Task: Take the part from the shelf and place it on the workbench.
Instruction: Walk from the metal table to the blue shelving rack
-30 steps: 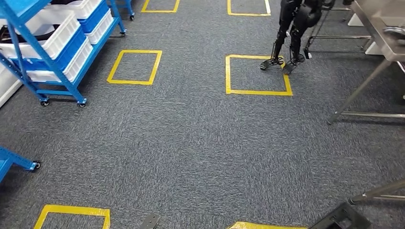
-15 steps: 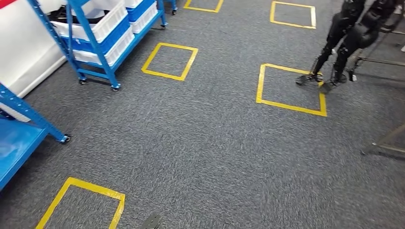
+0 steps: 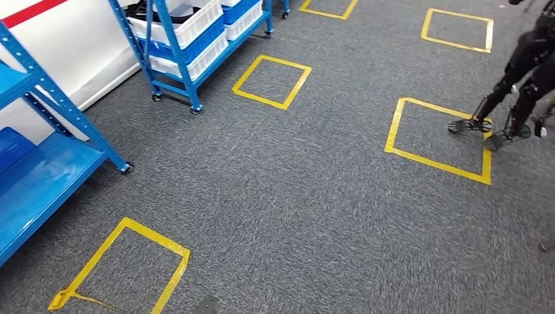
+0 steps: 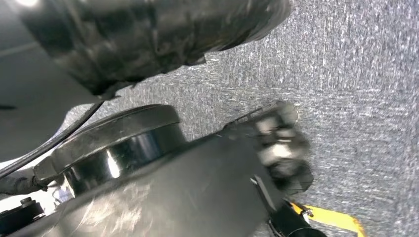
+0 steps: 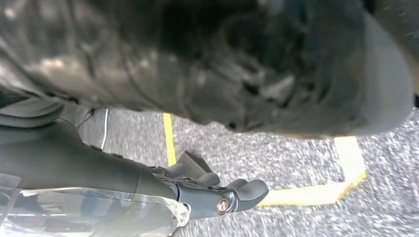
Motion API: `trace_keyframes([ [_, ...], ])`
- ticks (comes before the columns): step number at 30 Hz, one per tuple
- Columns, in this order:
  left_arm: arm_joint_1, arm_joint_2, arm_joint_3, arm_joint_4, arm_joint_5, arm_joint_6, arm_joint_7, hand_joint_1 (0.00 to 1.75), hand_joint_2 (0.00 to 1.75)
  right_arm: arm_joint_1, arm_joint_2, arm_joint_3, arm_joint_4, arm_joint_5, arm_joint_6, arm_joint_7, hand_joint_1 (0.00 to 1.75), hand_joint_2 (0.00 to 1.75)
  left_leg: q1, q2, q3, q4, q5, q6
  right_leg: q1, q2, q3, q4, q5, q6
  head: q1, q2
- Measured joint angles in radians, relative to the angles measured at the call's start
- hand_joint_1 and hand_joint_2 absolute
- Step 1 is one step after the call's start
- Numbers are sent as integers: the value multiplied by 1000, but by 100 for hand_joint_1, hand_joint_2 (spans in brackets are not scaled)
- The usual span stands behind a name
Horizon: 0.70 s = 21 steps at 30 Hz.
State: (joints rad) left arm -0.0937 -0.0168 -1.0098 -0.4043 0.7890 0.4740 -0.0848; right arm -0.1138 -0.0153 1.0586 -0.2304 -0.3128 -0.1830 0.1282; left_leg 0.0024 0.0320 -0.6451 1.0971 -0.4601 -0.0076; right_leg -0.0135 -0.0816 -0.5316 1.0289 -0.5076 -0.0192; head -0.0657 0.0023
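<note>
so i'm barely started: both arms hang at my sides, and i cannot tell either hand's pose from the blurred wrist views. the part presumably sits in the shelf (image 3: 190,39) bins ahead-left. open carpet (image 3: 294,183) between; another robot (image 3: 517,85) stands far right.

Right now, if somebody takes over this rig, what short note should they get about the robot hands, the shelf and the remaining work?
Left robot hand: hangs over the carpet, blurred; open or shut is unclear.
Right robot hand: hangs low over the carpet, nothing seen in it; finger state unclear.
Blue shelf on wheels stands ahead to the left; dark items lie in its white bin, too small to identify.
Done: nothing yet; no part seen in a hand.
Left: approach the shelf, take the part, carry it to the workbench.
</note>
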Motion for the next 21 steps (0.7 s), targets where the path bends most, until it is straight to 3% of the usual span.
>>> trace_keyframes([
  [2, -3, 0, 0, 1, 2, -1, -1, 0, 0, -2, 0, 0, 0, 0, 0, 0, 0, 0, -9, 26, 39, -75, 16, 11, 4, -16, 6, -1, -6, 10, 1, 0],
  [5, -3, 0, 0, 4, 4, -2, 0, 0, 0, -4, 0, 0, -1, 0, 0, -2, 0, 0, -9, 3, 44, -86, 16, 24, 4, -33, 16, -5, -13, 27, 2, 0],
  [7, -2, -1, 0, 8, 4, -3, 1, 0, 0, -4, 1, 0, -1, -1, 0, -3, 0, 0, -3, -17, 52, -97, 21, 34, 2, 7, 4, 34, -44, 36, 6, 0],
  [9, -4, -1, -1, 10, 1, -4, 4, 0, 0, -3, 1, 0, -1, -4, 0, -4, 0, 0, -3, -38, 53, -101, 22, 41, 1, 60, -52, 151, -104, 37, 11, 0],
  [11, -6, -1, -5, 12, -3, -6, 6, 0, 0, 0, 1, 0, -1, -6, 1, -5, 0, 0, -4, -64, 52, -99, 22, 43, 1, 73, -112, 259, -137, 36, 13, 0],
  [12, -6, 0, -9, 13, -4, -6, 7, 0, 0, 2, 1, 0, -1, -6, 1, -6, 0, 0, -4, -79, 52, -98, 21, 44, 1, 75, -121, 266, -125, 35, 13, 0],
  [14, -6, 0, -16, 15, -3, -6, 7, 0, 0, 4, 1, 0, -1, -7, 1, -6, 0, 0, -4, -110, 52, -90, 19, 41, -2, 91, -87, 174, -52, 33, 13, 0],
  [16, -6, 0, -18, 17, 0, -6, 7, 0, 0, 3, 1, 0, -1, -7, 1, -7, 0, 0, -1, -134, 47, -80, 16, 33, -10, 158, -42, 61, -1, 31, 13, 0],
  [18, -7, 0, -18, 19, 4, -6, 8, 0, 0, 0, 3, 0, -1, -7, 1, -9, 0, 0, 1, -153, 34, -73, 17, 22, -13, 208, -34, 27, 5, 26, 13, 0],
  [19, -7, 1, -19, 20, 5, -6, 8, 0, 0, -2, 4, 0, -1, -7, 1, -10, 0, 0, 2, -165, 27, -72, 19, 15, -12, 208, -35, 24, 9, 22, 13, 0],
  [20, -8, 1, -20, 22, 6, -6, 8, 0, 0, -2, 6, 0, -1, -7, 0, -11, 0, 0, 4, -170, 22, -69, 20, 10, -11, 190, -31, 21, 12, 15, 13, 0],
  [21, -8, 2, -22, 23, 6, -6, 7, 0, 0, 1, 7, 0, -1, -8, 0, -11, 0, 0, 4, -155, 17, -61, 16, 6, -11, 175, -26, 18, 14, 10, 13, 0],
])
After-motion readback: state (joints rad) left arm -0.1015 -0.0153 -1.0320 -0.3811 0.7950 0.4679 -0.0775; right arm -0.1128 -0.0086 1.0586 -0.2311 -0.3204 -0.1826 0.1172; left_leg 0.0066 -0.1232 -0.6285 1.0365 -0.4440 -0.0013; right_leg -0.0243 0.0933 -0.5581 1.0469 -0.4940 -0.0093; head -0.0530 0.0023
